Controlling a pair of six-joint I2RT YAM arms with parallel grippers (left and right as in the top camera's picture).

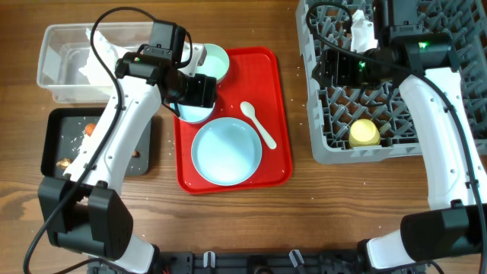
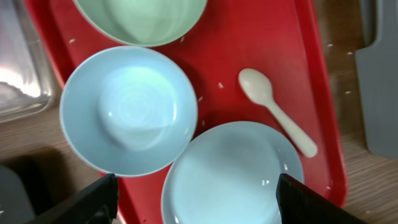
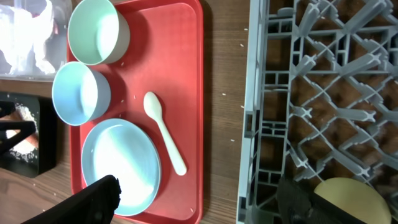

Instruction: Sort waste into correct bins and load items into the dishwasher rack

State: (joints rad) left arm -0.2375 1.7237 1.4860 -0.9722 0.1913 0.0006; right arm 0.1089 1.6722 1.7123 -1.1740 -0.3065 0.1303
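Overhead, I count one pale blue plate, one white spoon and two bowls, all on the red tray. The greenish bowl sits at the tray's far left corner, and the bluer bowl is just beside it, between it and the plate. The spoon lies right of the plate, and a few rice grains are scattered on the tray. One yellow cup sits in the near part of the dishwasher rack, right of the tray. On the left, the clear tub holds one crumpled napkin. The black tray just in front of it holds one carrot and one brown lump. My left gripper hangs over the bowls, jaws spread wide with nothing between them. My right gripper, above the rack's left side, is likewise spread and empty.
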